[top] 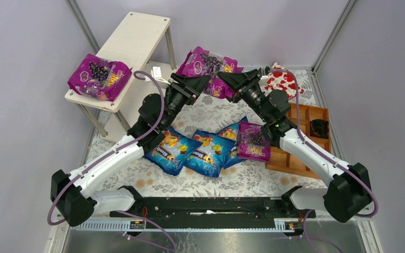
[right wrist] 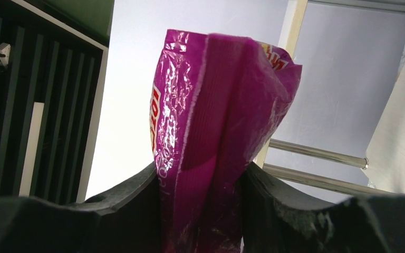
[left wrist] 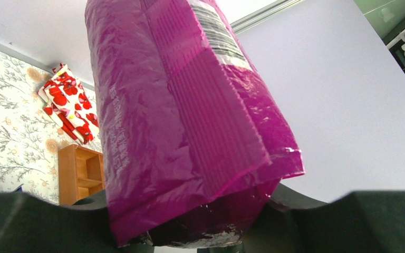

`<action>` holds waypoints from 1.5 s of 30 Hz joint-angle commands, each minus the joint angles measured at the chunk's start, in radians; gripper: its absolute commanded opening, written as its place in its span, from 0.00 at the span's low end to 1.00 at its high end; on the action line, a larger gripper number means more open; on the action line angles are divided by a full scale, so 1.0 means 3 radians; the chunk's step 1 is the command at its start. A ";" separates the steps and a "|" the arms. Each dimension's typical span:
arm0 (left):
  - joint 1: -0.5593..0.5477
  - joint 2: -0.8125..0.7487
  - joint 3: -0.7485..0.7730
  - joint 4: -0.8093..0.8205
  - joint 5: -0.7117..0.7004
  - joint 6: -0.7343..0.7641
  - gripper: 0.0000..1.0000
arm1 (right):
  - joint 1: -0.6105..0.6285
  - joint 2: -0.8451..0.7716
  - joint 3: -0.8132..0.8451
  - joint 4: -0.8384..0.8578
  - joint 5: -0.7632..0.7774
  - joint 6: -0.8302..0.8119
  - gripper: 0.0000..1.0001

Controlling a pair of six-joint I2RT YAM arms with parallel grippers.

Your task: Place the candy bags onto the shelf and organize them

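A magenta-purple candy bag [top: 208, 66] hangs in the air between both arms, just right of the shelf [top: 135, 38]. My left gripper [top: 203, 82] is shut on its left end, and the bag [left wrist: 190, 121] fills the left wrist view above the gripper [left wrist: 190, 232]. My right gripper [top: 227, 80] is shut on the right end, pinching the bag [right wrist: 211, 116] between its fingers [right wrist: 137, 211]. Another purple bag [top: 99, 76] lies on the near end of the shelf's top board. A third purple bag [top: 253, 141] and three blue bags [top: 209, 153] lie on the table.
A brown wooden compartment tray [top: 303, 137] sits at the right, with the purple bag overlapping its left edge. A red-and-white patterned package [top: 282, 81] lies behind the right gripper. The shelf's silver legs [right wrist: 316, 153] show close behind the held bag in the right wrist view.
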 commanded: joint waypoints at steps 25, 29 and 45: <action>0.1436 0.0163 0.1540 -0.0827 0.1205 0.0081 0.31 | -0.0396 -0.1171 0.0477 -0.1847 0.0474 -0.1701 1.00; 0.1983 0.0457 0.2117 -0.1295 0.1798 0.0157 0.31 | -0.0398 -0.1444 0.0416 -0.2197 0.0796 -0.2045 1.00; 0.3395 0.1065 0.2904 -0.1822 0.3059 0.0195 0.31 | -0.0395 -0.1408 0.0173 -0.2324 0.0561 -0.2187 1.00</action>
